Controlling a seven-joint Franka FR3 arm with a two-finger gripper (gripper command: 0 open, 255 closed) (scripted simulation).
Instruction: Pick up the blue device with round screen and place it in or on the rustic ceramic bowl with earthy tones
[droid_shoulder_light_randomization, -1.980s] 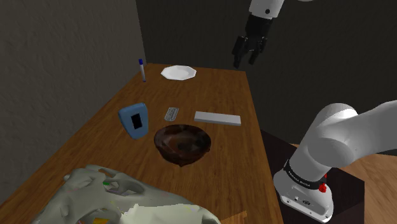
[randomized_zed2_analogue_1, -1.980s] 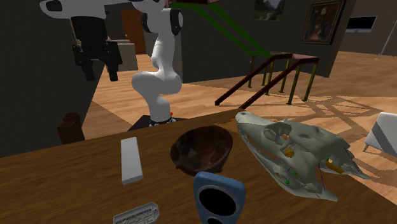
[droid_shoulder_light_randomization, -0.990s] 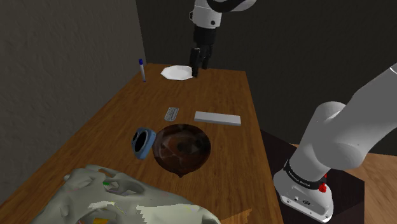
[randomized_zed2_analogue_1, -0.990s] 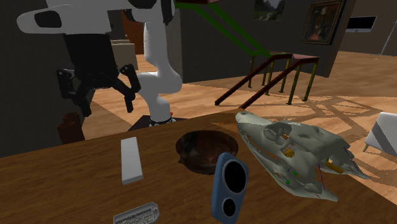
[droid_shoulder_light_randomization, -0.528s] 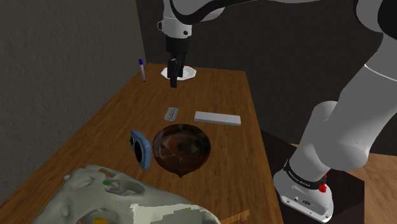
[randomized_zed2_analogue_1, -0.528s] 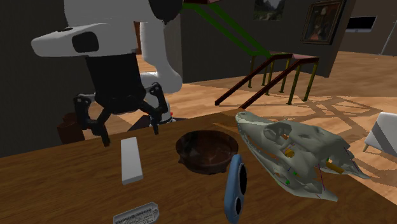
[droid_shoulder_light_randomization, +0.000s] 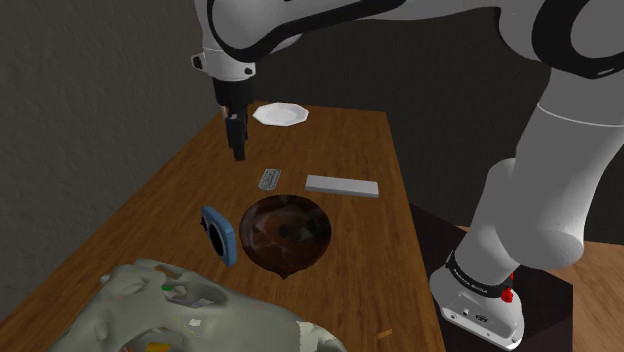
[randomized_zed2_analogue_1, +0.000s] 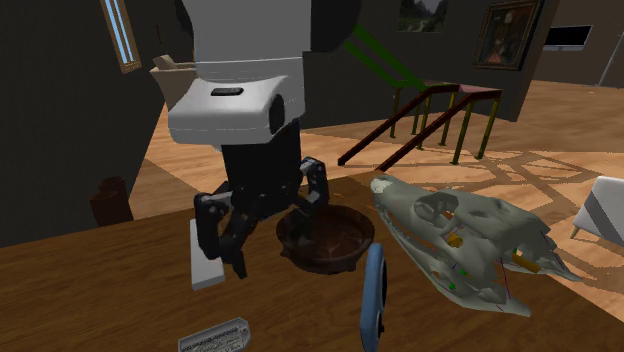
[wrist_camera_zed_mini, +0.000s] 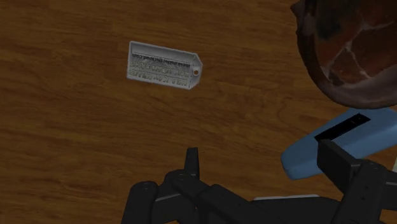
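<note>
Pincer (randomized_zed2_analogue_1: 268, 232), black and two-fingered, hangs released from the arched white arm, pointing down over the wooden worktop (droid_shoulder_light_randomization: 340, 150); the blue round-screened device (droid_shoulder_light_randomization: 219, 235) stands on edge just beside the mottled brown bowl (droid_shoulder_light_randomization: 287, 232).

The table (droid_shoulder_light_randomization: 340, 150) is brown wood with a clear grain and a soft shine. The bowl (wrist_camera_zed_mini: 356, 57) has a dark, mottled brown glaze with crack-like lines and looks ceramic. The blue device (wrist_camera_zed_mini: 382, 135) is smooth and matt. The grey tag (wrist_camera_zed_mini: 163, 66) carries embossed lettering, like metal.
</note>
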